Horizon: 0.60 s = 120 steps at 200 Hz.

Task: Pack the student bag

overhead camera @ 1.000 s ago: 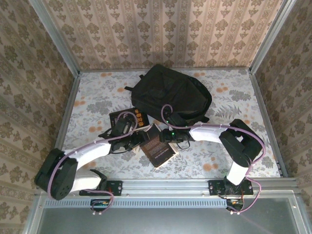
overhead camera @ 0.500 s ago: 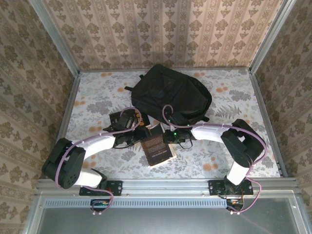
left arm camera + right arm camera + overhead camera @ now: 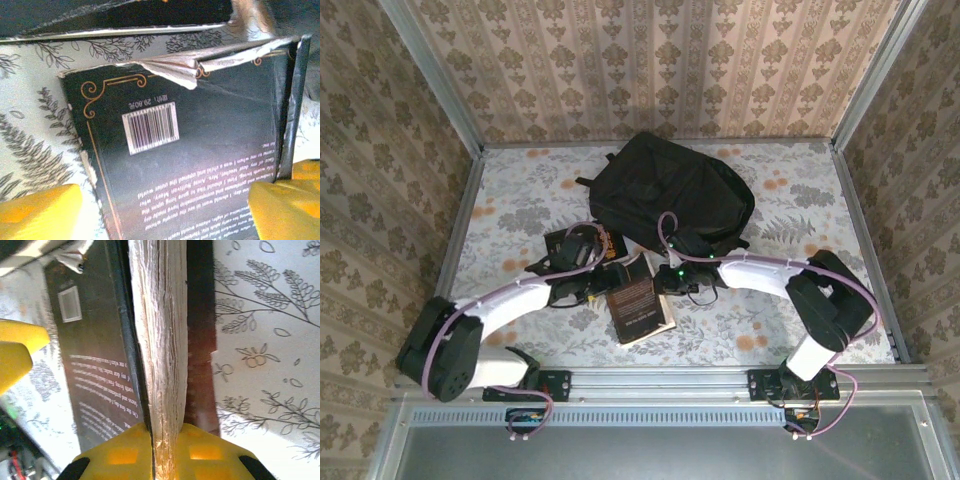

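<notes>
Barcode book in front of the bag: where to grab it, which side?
Pinch the page block across its thickness at the open page edge, coming from the right arm's side, as the right gripper does now. The book is thin enough there to clamp over both covers. I'd avoid the torn cover edge, likely flimsy. The left gripper straddles the back cover, open.

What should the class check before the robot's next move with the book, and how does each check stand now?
1. Right gripper grip on the book: ok, shut on its page edge.
2. Left gripper open: ok, fingers either side of the back cover.
3. Book cover intact: not ok, one edge torn and crumpled.
4. Student bag open for loading: cannot tell from above.
5. Second book clear of the held one: cannot tell, left arm overlaps it.
</notes>
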### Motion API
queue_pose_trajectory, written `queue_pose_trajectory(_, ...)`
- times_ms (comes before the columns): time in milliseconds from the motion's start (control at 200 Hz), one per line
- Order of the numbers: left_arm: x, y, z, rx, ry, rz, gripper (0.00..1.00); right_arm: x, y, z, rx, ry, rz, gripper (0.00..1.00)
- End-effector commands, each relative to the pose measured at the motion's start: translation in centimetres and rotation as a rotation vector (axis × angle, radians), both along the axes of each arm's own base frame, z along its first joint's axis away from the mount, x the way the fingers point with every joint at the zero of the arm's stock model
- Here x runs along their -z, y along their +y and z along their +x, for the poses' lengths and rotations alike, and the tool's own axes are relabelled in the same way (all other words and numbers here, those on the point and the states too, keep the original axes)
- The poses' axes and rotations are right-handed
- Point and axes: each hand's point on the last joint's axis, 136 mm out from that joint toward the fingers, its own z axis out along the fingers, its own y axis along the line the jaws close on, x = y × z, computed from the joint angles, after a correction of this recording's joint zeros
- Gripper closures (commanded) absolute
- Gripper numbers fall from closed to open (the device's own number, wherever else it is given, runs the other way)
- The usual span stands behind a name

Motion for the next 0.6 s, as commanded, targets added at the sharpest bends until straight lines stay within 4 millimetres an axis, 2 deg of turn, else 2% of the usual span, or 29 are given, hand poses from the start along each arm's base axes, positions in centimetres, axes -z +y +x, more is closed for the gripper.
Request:
queue_pose_trajectory(0, -1.9, 1.6, -0.4, 0.017, -0.038, 0.031, 0.07, -2.9, 0.6, 0.4, 0.030, -0.012, 0.138, 1.00)
queue_pose_trajectory(95, -2.4, 2.4, -1.0, 0.002, -0.049, 0.001, 0.05, -3.7, 0.7, 0.8, 0.050, 0.006, 0.208, 1.00)
queue_pose_trajectory(245, -1.8, 2.7, -1.9, -0.018, -0.042, -0.035, 0.03, -4.1, 1.4, 1.1, 0.066, 0.043, 0.290, 1.00)
queue_pose_trajectory(445, 0.4, 1.4, -1.9, -0.027, 0.026, -0.101, 0.07, -3.5, 2.3, 1.3, 0.092, 0.115, 0.380, 1.00)
queue_pose_trajectory(595, 1.1, -0.2, -1.2, -0.011, 0.054, -0.156, 0.11, -2.9, 2.4, 1.3, 0.111, 0.143, 0.412, 1.00)
